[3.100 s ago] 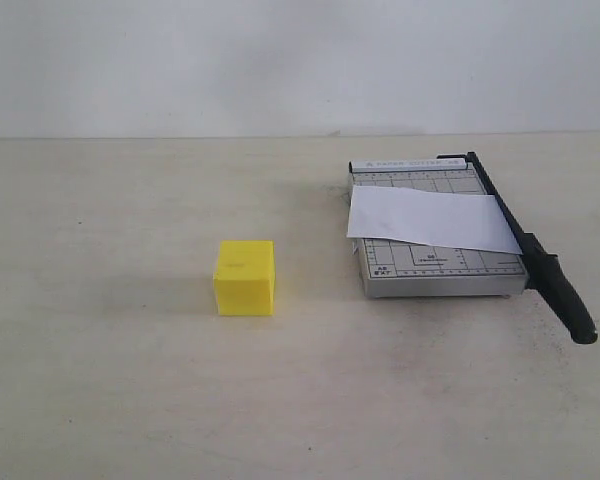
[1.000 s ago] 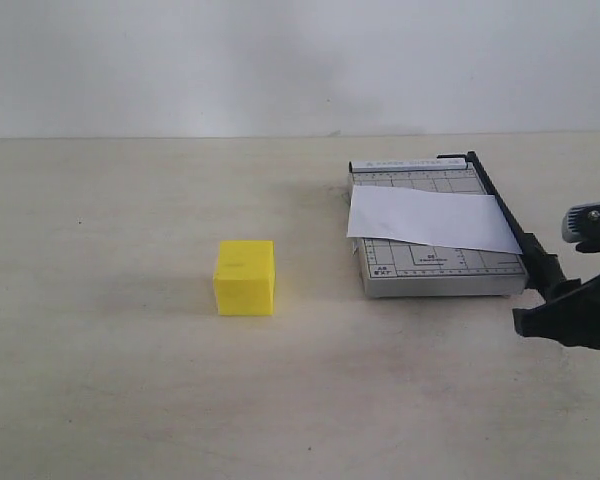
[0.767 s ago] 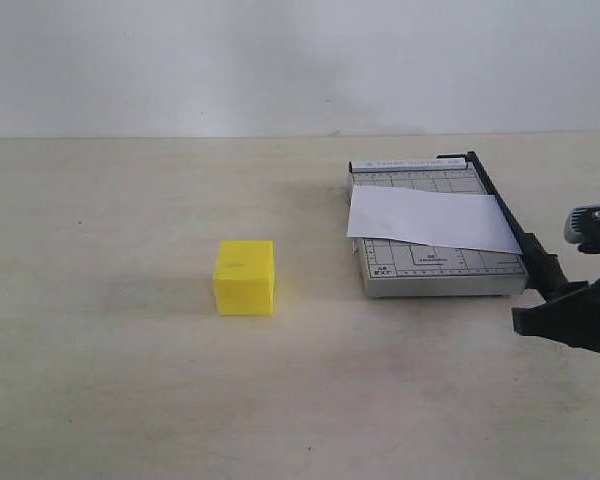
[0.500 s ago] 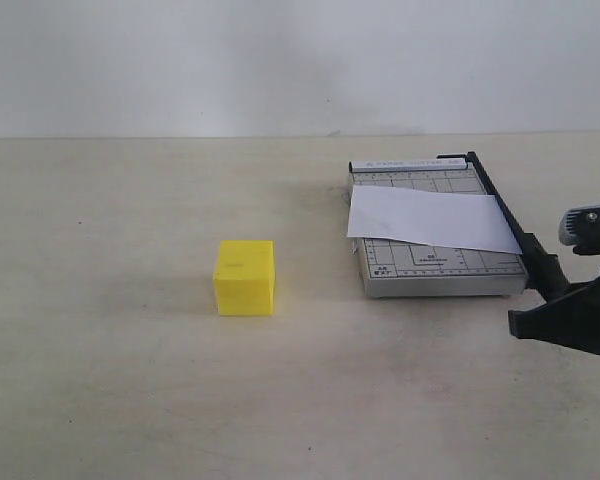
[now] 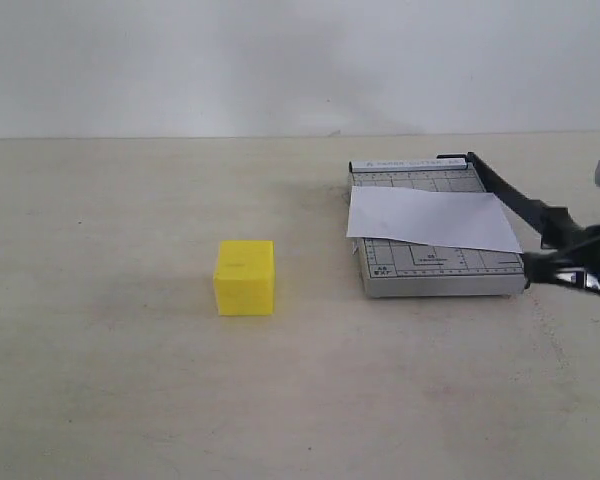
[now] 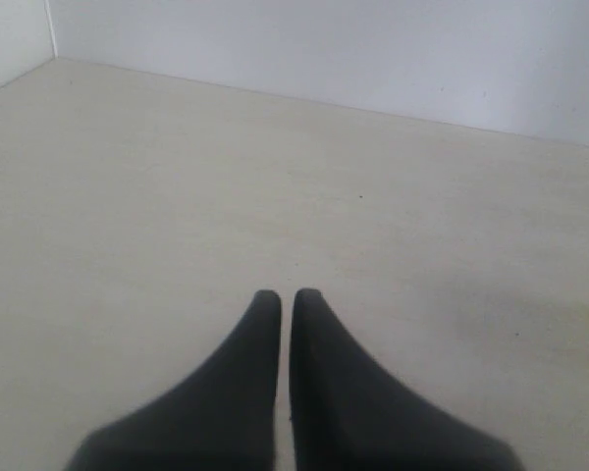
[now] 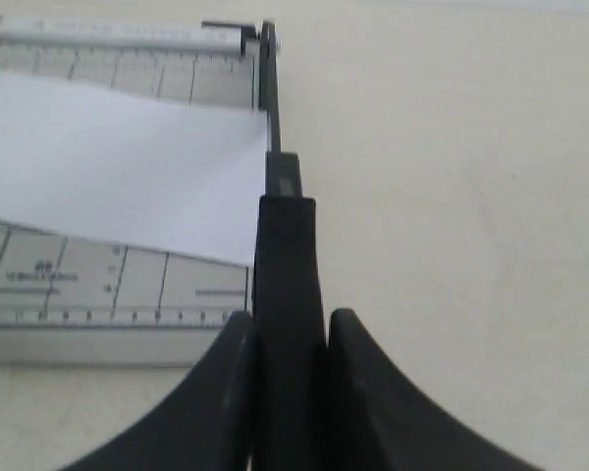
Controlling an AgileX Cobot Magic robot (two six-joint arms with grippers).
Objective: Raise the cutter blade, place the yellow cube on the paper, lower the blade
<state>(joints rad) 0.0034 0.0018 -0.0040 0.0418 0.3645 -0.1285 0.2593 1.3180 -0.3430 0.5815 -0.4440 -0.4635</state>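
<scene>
- Clearly, the right gripper is closed on the thick black handle of the cutter blade. In the right wrist view one finger presses on each side of the handle.
- In the exterior view the blade is hinged at the 1 o'clock corner of the grey cutter base and runs along its 3 o'clock side. The handle end stands a little above the edge of the base, so the blade is tilted up and not lying flat.
- The paper lies across the middle of the base, a bit skewed. Its 3 o'clock edge reaches the blade side, and its 9 o'clock edge comes about to the border of the base.
- The yellow cube sits on the table at about 8 o'clock from the base, well apart from it, standing alone.
- The left gripper has its two fingers almost together, with only a thin slit between them, and it holds nothing. It hangs over the bare table surface.
</scene>
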